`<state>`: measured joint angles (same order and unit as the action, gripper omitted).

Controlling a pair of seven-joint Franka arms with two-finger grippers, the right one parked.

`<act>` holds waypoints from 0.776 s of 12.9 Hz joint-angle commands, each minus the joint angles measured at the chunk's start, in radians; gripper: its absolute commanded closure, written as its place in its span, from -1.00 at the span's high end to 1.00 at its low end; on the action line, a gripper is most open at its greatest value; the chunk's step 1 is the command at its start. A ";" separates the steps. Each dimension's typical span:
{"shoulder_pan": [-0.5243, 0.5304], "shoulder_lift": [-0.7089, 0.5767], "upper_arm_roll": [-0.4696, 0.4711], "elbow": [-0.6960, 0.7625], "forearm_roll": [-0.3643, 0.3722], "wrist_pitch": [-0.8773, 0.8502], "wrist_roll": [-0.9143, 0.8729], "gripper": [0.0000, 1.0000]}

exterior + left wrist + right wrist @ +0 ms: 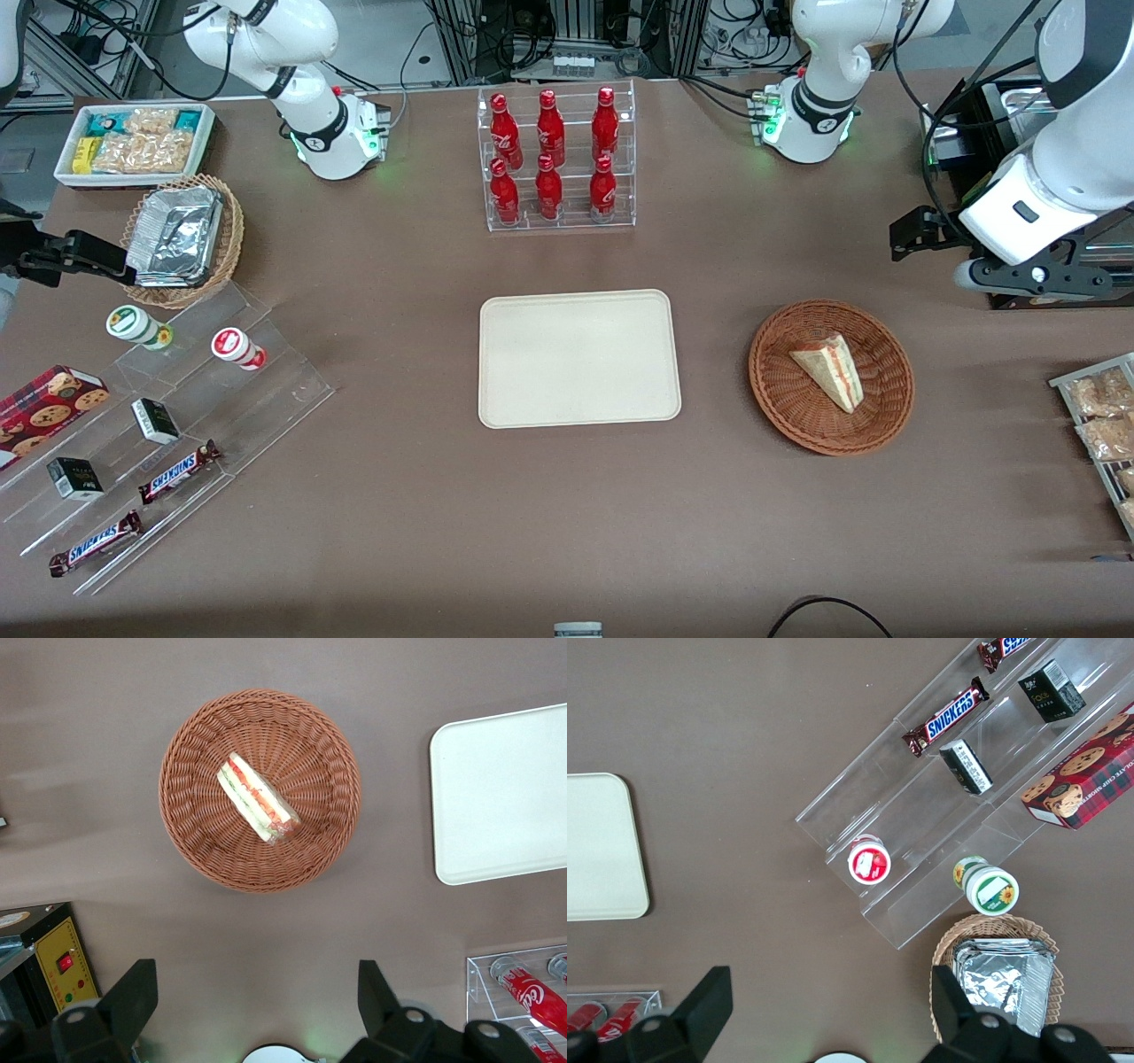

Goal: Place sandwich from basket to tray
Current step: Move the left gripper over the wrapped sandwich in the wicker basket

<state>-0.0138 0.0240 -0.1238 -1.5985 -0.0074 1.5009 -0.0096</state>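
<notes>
Counter (399,532): a brown surface is carrying everything; its edges are running out of the front view at both ends.
Tray (579,358): lying flat and bare in the middle of the counter, nearer the front camera than the bottle rack; the left wrist view is cutting off part of it (505,797).
Bottle rack (556,159): a clear stand is holding six red bottles upright in two rows.
Basket (831,377): sitting beside the tray toward the working arm's end, well apart from it; it is showing whole in both views (260,790).
Snack bags (1103,425): lying at the counter's edge toward the working arm's end, partly cropped, contents hard to make out.
Sandwich (829,369): lying on its side inside the basket, touching the weave; the red and green filling is facing up in the left wrist view (258,797).
Gripper (257,997): hovering high above the counter, farther from the front camera than the basket, its fingers (133,997) spread wide with nothing between them; in the front view the fingertips are showing past the arm's body.
</notes>
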 commanded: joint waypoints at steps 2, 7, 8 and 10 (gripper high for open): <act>0.003 0.002 -0.008 0.000 -0.002 -0.016 -0.001 1.00; 0.000 -0.001 -0.010 -0.148 0.003 0.112 -0.003 1.00; 0.000 0.001 -0.010 -0.184 0.003 0.152 -0.003 1.00; 0.000 -0.002 -0.008 -0.277 0.003 0.264 -0.019 1.00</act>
<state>-0.0146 0.0382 -0.1300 -1.7902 -0.0074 1.6814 -0.0116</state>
